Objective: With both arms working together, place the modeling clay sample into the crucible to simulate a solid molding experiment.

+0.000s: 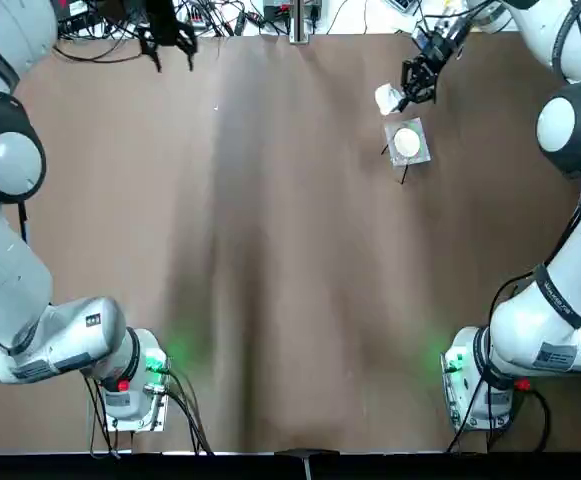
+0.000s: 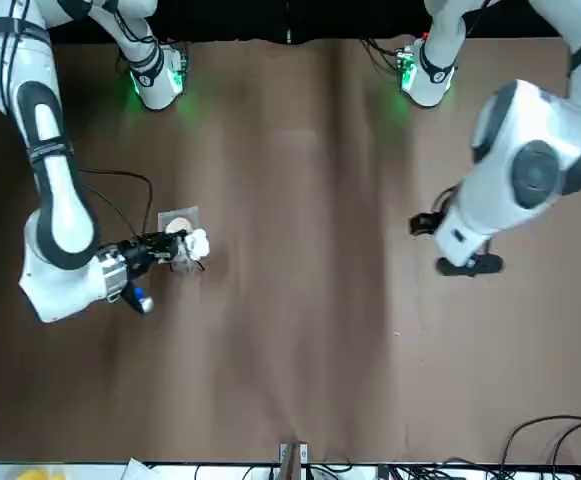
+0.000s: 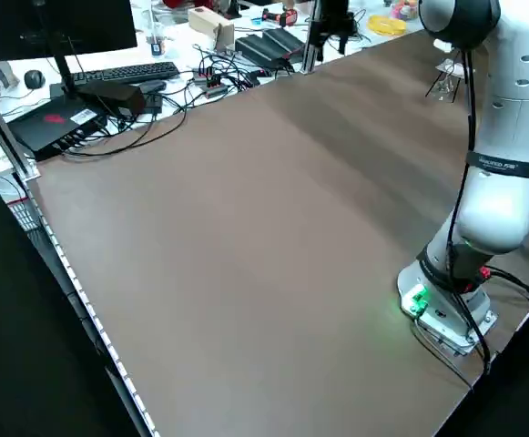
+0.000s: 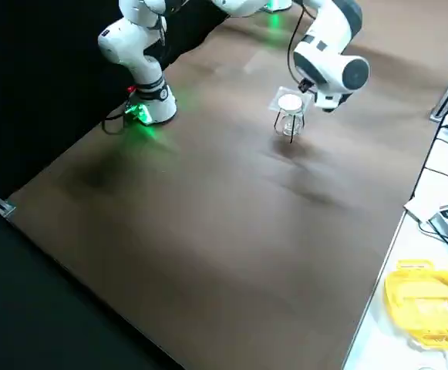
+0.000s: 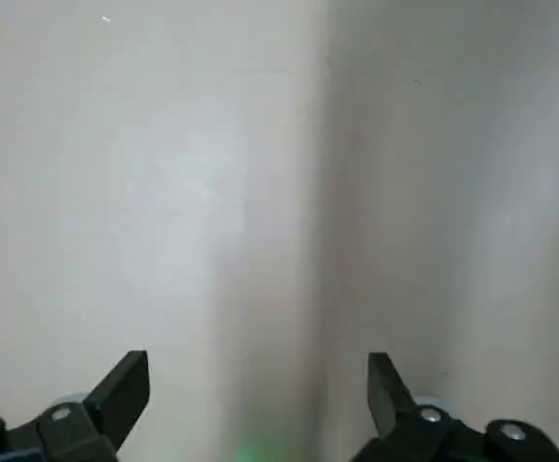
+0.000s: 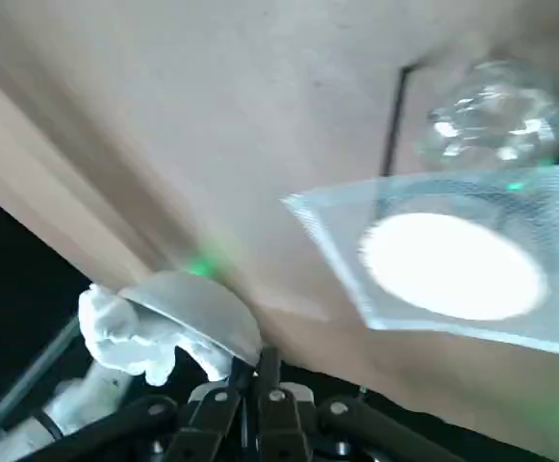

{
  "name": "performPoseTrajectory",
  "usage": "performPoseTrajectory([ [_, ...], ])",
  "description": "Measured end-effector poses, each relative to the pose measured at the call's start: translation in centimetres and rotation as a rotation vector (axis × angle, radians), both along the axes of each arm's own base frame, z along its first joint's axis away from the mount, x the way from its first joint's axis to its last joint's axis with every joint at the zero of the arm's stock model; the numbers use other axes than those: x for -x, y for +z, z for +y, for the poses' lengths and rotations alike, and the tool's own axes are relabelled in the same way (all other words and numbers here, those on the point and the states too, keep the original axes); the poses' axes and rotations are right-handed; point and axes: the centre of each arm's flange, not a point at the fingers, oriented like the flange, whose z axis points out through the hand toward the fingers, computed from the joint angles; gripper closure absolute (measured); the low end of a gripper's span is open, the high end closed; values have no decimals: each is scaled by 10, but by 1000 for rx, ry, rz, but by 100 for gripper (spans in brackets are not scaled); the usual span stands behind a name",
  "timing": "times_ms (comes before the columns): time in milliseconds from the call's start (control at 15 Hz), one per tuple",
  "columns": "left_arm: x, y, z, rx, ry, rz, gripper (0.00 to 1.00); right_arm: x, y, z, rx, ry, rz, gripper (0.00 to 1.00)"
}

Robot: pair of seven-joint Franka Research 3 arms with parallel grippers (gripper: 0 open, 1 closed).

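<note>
My right gripper (image 1: 411, 92) is at the far right of the table, shut on the rim of the crucible (image 1: 388, 98), a small white cup held tilted well above the table. In the right wrist view the crucible (image 6: 202, 313) shows its rounded outside, and the whitish modeling clay sample (image 6: 120, 332) sits at its mouth. Whether the lump is fully inside, I cannot tell. From the front the crucible (image 2: 197, 243) hangs beside the gripper (image 2: 177, 247). My left gripper (image 1: 168, 38) hovers open at the far left, with its fingers (image 5: 125, 390) spread over bare table.
A square silvery mesh plate (image 1: 419, 152) on thin dark legs stands right beside the crucible, with a pale round disc (image 6: 452, 265) at its middle and a glass vessel (image 6: 495, 111) under it. Cables (image 1: 220, 18) lie along the table's far edge.
</note>
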Motion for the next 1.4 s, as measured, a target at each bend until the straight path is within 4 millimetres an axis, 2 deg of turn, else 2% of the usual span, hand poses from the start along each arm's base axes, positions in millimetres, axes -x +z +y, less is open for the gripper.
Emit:
performPoseTrajectory([
  [133,-9,5,42,13,-12,-8,0,6,-12,-23,-12,49,-19,96],
  [200,-11,8,57,17,-16,-12,0,9,-19,-31,-18,68,-23,96],
  [333,-13,13,77,19,-8,-21,0,14,-31,-40,-14,110,-32,96],
  [467,-13,20,88,18,4,-35,0,18,-40,-47,-10,142,-36,96],
  [733,-2,57,79,-2,-5,-83,0,31,-59,-56,-31,185,-28,96],
  [1000,13,88,73,-33,3,-123,0,33,-63,-53,-36,195,-23,96],
  [1200,20,104,75,-67,23,-151,0,36,-66,-48,-39,203,-15,96],
  [1400,27,115,67,-47,33,-161,0,37,-73,-46,-39,209,-9,94],
])
